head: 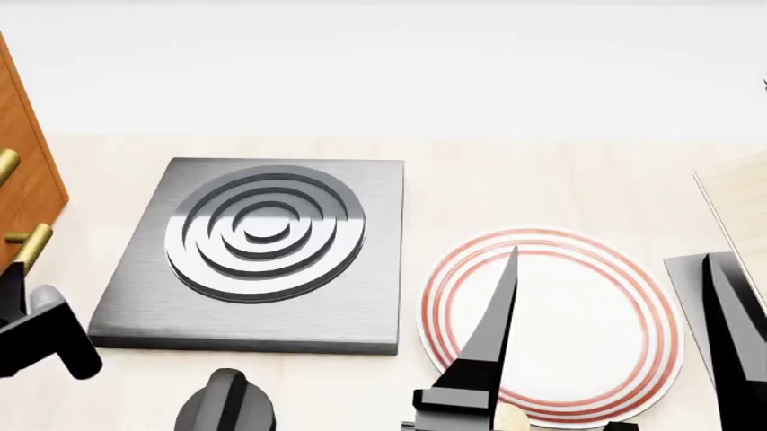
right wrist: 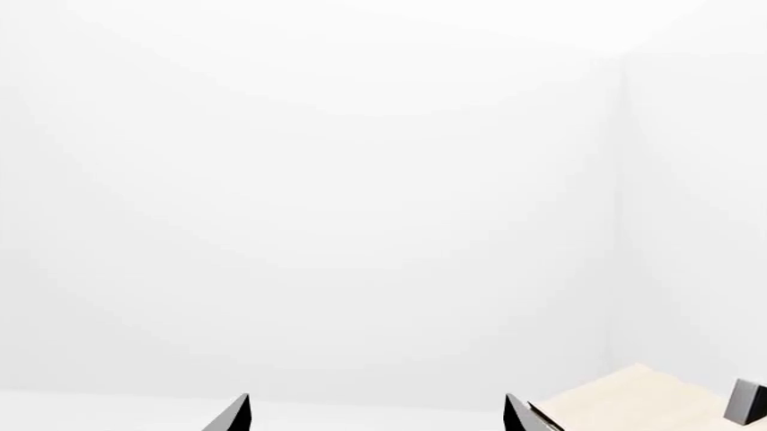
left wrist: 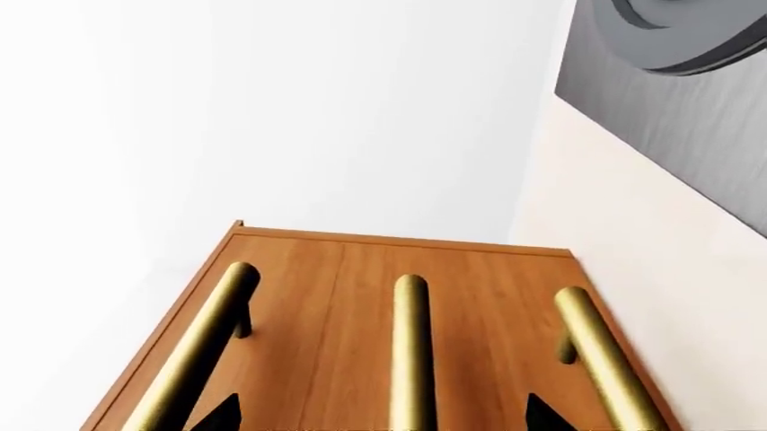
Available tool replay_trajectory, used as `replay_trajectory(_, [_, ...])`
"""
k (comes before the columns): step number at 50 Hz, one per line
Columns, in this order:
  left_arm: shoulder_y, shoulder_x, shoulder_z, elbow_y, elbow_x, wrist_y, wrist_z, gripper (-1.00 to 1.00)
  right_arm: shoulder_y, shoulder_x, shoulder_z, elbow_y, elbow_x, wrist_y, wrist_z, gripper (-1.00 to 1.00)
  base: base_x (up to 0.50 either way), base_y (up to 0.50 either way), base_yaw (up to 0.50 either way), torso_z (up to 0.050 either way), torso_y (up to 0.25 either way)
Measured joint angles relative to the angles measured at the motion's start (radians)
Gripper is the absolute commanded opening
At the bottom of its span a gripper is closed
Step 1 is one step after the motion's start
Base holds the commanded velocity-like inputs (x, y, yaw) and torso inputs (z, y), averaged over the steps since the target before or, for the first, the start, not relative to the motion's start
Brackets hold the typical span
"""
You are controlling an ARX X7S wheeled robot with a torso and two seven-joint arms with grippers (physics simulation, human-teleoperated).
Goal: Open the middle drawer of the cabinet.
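The cabinet [head: 24,171] stands at the far left edge of the head view, on the pale tabletop [head: 515,180], beside the grey stove plate [head: 264,251]. In left wrist view, its front shows three brass bar handles; the middle drawer [left wrist: 348,359] carries the centre handle [left wrist: 411,350]. The left claw [left wrist: 383,417] is spread wide, tips on both sides of that handle, not touching, holding nothing. The right claw [right wrist: 377,415] is also apart and empty, approx. over the red-ringed plate [head: 576,314].
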State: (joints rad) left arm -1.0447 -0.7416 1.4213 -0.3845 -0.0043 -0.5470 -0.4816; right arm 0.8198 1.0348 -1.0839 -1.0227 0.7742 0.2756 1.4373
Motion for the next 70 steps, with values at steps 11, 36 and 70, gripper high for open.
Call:
replay_trajectory(11, [-0.012,0.008,0.000,-0.051,0.004,0.025,0.008,1.00,0.002,0.002,-0.004,0.001,-0.001,-0.002,0.001,1.00,0.00,0.00,0.00,0.000,0.000])
replay_trajectory(36, [-0.040,0.041,-0.004,-0.162,0.011,0.100,0.025,1.00,0.008,0.003,-0.011,0.001,-0.004,-0.006,0.003,1.00,0.00,0.00,0.00,0.000,0.000])
replay_trajectory(70, [-0.065,0.170,0.039,-0.464,0.053,0.268,0.046,1.00,0.023,0.005,-0.027,-0.005,-0.005,-0.009,0.009,1.00,0.00,0.00,0.00,0.000,0.000])
